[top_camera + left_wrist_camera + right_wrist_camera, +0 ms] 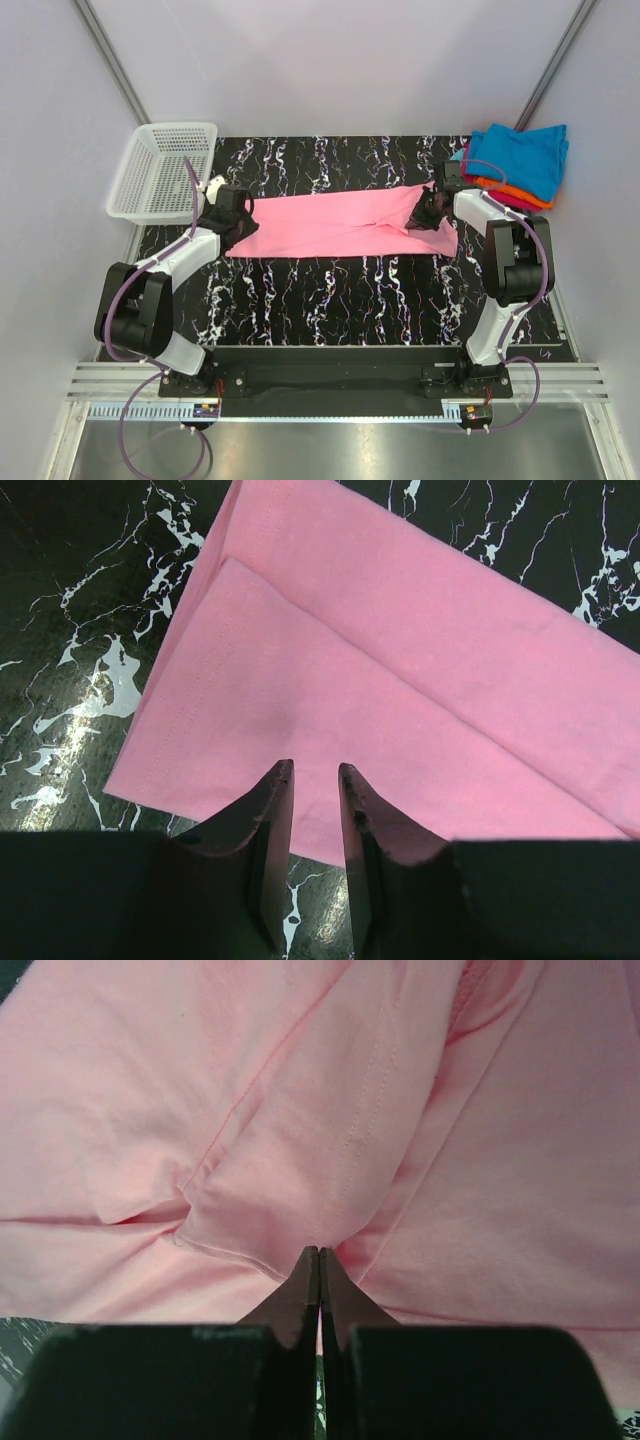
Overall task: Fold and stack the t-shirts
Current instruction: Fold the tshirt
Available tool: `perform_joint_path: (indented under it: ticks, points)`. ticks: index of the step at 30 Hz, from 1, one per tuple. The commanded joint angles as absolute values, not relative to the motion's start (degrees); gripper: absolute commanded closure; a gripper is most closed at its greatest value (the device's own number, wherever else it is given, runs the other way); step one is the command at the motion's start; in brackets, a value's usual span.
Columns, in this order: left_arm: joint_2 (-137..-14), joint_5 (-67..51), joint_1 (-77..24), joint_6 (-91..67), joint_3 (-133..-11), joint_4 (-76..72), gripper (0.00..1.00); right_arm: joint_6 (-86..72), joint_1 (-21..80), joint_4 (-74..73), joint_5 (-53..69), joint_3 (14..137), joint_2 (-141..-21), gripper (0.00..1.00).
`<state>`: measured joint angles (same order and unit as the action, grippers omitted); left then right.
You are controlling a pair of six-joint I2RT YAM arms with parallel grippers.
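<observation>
The whole table (330,300) is seen from a fixed camera set high at its near side, looking down and forward. The left end effector (314,772) is framed from close above by its wrist camera, over one end of the pink t-shirt (400,680). The right end effector (319,1252) is framed closer still, almost at cloth level. The pink t-shirt is shared by all three views.

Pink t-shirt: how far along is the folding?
Done: a stack of folded t-shirts, teal on top, sits at the far right corner. In hand: the pink t-shirt lies folded into a long strip, the right pincer shut on its cloth, the left pincer open over the other end. Left: folding it shorter and stacking it.
</observation>
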<state>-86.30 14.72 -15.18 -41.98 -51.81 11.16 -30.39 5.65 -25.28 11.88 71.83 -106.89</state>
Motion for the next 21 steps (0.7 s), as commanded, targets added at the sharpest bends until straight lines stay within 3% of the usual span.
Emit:
perform_joint_path:
  ticks: [1, 21]
  points:
    - [-85.69, 14.85, -15.12, -41.22, -53.35, 10.20, 0.71, -29.44, 6.15, -24.52, 13.01, 74.79, -104.94, 1.00]
    - [-85.69, 14.59, -15.12, -41.57, -53.00, 10.20, 0.71, -29.00, 6.24, -24.78, 13.10, 74.97, -103.45, 1.00]
